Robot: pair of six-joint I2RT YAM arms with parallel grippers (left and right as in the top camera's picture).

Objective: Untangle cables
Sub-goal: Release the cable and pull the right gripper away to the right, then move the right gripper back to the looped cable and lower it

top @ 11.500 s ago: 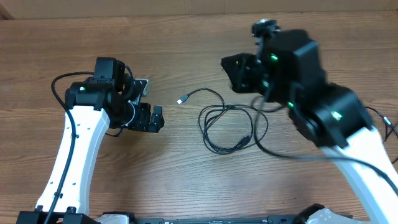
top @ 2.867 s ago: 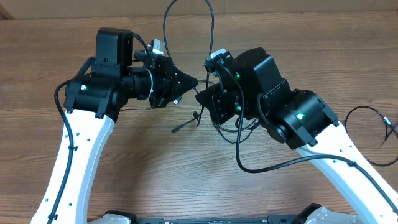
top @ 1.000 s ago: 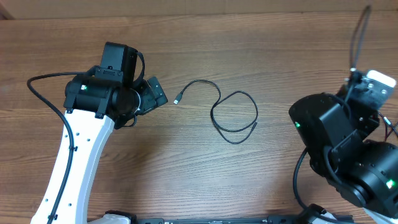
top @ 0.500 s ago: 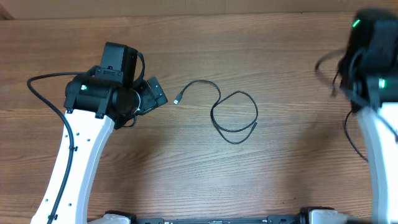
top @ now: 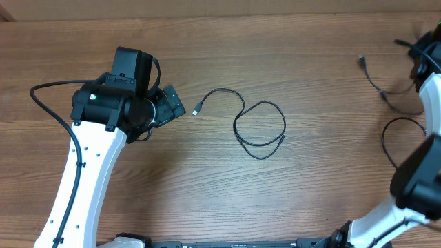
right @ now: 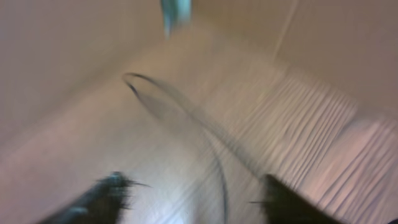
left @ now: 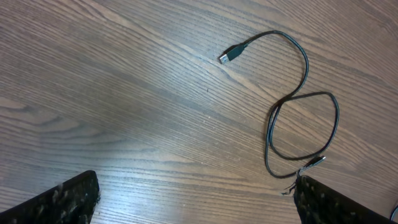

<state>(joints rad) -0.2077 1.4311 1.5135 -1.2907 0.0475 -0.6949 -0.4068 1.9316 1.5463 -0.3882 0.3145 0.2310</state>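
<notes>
One thin black cable [top: 260,131] lies as a loose loop mid-table, its silver-tipped plug [top: 197,110] pointing left. In the left wrist view that cable [left: 305,124] lies ahead and to the right, plug [left: 231,55] at the top. My left gripper [top: 172,105] [left: 196,208] is open, empty, and just left of the plug. A second black cable [top: 386,93] lies at the far right, its plug [top: 361,60] towards the back. My right gripper [right: 196,199] shows blurred, fingers apart, with a thin cable [right: 186,124] curving loose ahead of them.
The wooden table [top: 227,200] fills the view. The right arm [top: 420,179] sits at the far right edge, partly cropped. A thin black loop of wire [top: 387,141] lies beside it. A pale wall [top: 207,7] borders the back edge.
The right arm swung out to the far right edge and its jaws came open. The second cable now lies at the right. The left gripper has risen and turned, and the middle cable has changed shape.
</notes>
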